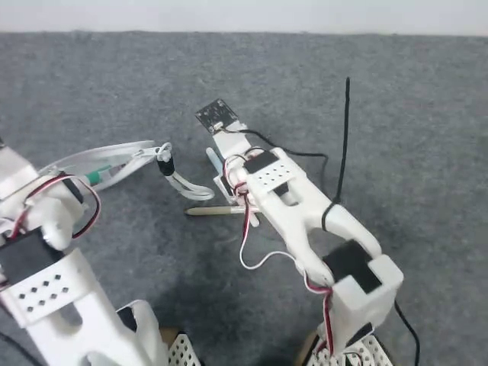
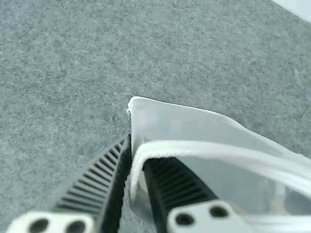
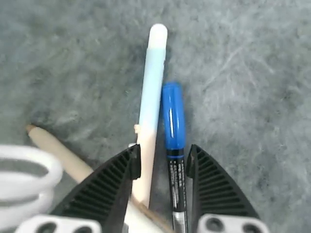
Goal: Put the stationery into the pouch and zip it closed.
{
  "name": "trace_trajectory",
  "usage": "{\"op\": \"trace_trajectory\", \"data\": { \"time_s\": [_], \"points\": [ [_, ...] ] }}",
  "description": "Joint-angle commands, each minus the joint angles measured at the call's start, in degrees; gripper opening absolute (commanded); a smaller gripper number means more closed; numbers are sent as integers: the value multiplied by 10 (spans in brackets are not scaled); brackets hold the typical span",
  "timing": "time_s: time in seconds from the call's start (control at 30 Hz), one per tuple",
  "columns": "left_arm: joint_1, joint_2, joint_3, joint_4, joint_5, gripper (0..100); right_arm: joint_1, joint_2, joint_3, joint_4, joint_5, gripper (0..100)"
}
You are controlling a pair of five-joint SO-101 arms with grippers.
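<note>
One blue marker (image 3: 172, 116) lies between the spread right fingers (image 3: 116, 174), pale pen (image 3: 151, 82) alongside; left fingers (image 2: 104, 170) clench the pouch (image 2: 204, 131).

Open across the far grey felt tabletop (image 1: 396, 91), crowded mid-table by pale-blue plastic pen (image 3: 151, 87), blue-capped marker (image 3: 173, 116), beige pencil (image 3: 53, 145) and translucent white pouch (image 1: 107, 162).

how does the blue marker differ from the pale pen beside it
Colour: the marker has a deep blue cap on a black barrel; the pen is pale blue with a white end.
Reach: the pen's end lies farther out from the right gripper than the marker's cap does.
Girth: the marker's cap looks a little thicker than the pen.
Shared: both lie flat on the grey surface, side by side and nearly parallel, between the gripper's open fingers.
</note>
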Motion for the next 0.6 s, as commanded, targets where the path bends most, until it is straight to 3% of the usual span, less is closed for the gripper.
{"op": "trace_trajectory", "data": {
  "time_s": [0.0, 0.57],
  "points": [
    [-2, 1, -22, -18, 7, 9, 15, 7, -53, 6, 31, 143],
    [-3, 1, -15, -21, 6, 9, 26, 95, -85, 7, 39, 103]
  ]
}}
